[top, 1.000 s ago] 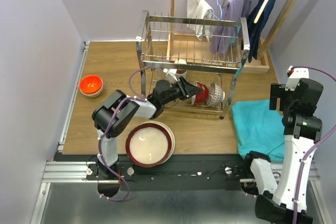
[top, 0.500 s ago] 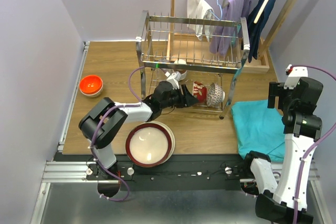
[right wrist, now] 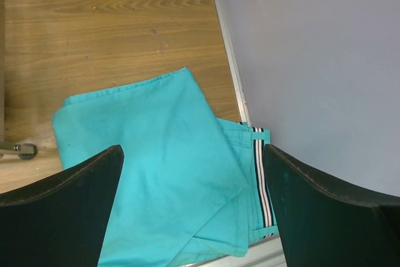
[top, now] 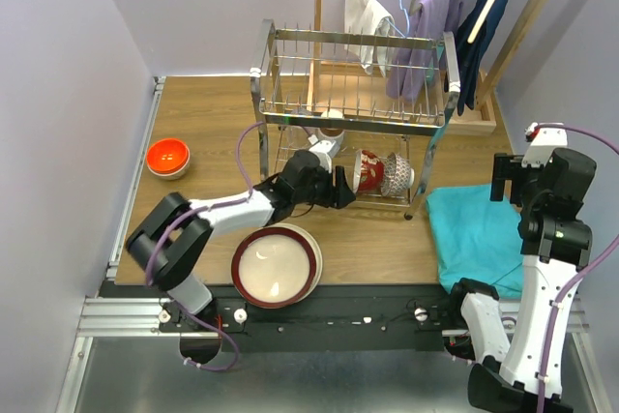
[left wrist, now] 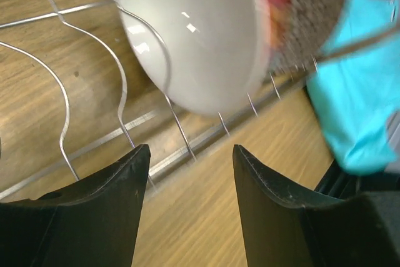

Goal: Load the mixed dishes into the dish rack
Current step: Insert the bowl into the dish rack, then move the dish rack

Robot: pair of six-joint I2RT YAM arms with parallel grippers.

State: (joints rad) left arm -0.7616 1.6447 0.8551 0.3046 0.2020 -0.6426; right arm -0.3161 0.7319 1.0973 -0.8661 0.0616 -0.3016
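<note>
The dish rack stands mid-table, and its wire lower tier fills the left wrist view. A red-patterned bowl stands on edge in that tier, with a blue-white patterned bowl beside it. My left gripper is open just in front of the red-patterned bowl, with nothing between its fingers. A stack of plates, the top one dark-red-rimmed, lies near the front edge. An orange bowl sits at the far left. My right gripper hangs open above the cloth.
A teal cloth lies at the right, next to the rack's leg. A wooden clothes-hanger stand with hanging clothes stands behind the rack. The purple wall runs close on the right.
My left gripper's jaws have spread and let go of the red-patterned bowl, which now stands in the lower tier. The left arm has lowered and drawn back. The right arm barely moved.
</note>
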